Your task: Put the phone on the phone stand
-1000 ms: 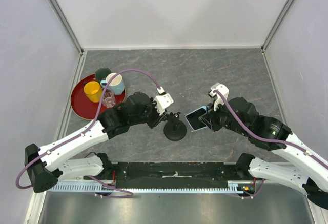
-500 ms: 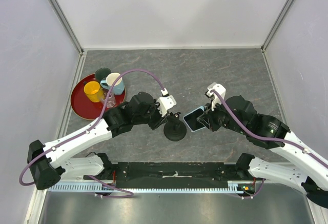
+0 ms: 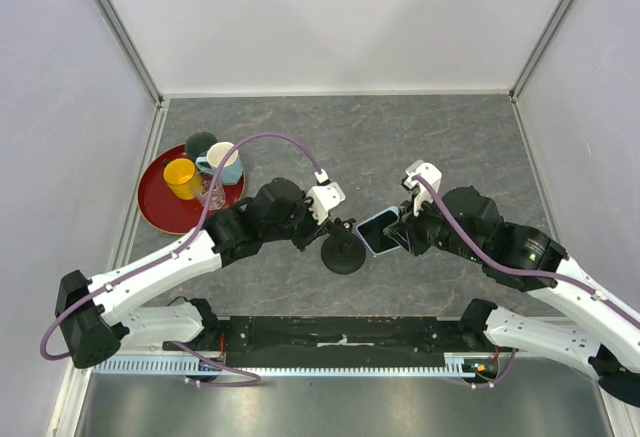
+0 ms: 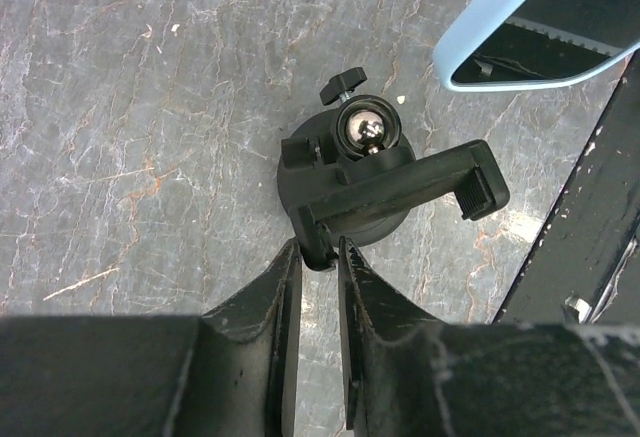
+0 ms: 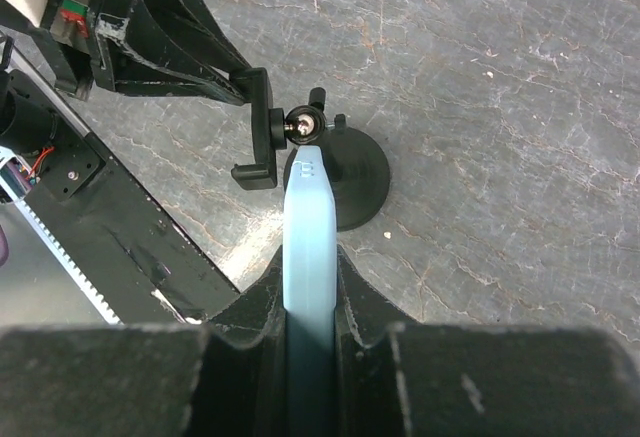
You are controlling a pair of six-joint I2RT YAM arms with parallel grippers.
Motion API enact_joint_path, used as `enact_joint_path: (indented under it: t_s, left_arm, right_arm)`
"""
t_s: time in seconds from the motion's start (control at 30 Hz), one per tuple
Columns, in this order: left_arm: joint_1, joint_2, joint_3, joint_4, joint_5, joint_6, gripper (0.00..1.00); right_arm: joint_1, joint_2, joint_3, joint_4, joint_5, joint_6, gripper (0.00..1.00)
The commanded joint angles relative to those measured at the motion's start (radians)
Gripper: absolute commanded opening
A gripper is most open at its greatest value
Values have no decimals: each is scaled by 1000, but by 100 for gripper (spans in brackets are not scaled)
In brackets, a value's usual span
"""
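Observation:
The phone stand [image 3: 341, 253] stands on the grey table near the front middle, with a round black base, a ball joint and a cradle bar [image 4: 400, 182]. My left gripper [image 3: 336, 227] is shut on the near end of that cradle bar; in the left wrist view its fingertips [image 4: 318, 252] pinch it. My right gripper [image 3: 398, 233] is shut on the phone [image 3: 378, 231], light blue case, held on edge just right of the stand. In the right wrist view the phone [image 5: 308, 217] points at the stand [image 5: 350, 182], its tip above the base.
A red tray [image 3: 158, 202] with a yellow cup [image 3: 181, 177] and other cups sits at the left. A black rail [image 3: 340, 333] runs along the near edge. Grey walls close in the left and right sides.
My left gripper has crept right and closer onto the stand's cradle. My right gripper has carried the phone slightly left, nearer the stand.

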Motion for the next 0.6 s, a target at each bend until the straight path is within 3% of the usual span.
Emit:
enact_joint_path:
  t_s: [0.0,0.1,0.23,0.57]
  left_arm:
    - [-3,16,22,47,-15,-40,14]
    - [-3,22,27,52,-41,-52,3]
    - [-3,13,18,70,-76,-69,2]
    - [-4,-36,-24,113,-60,-70,2]
  right_arm:
    - [2,-21,30,104,-20,-19,0]
    - [1,-21,35,81,-30,-47,0]
    - [1,-35,33,73,-69,-102,0]
    - [7,4,44,156,-435,-277,0]
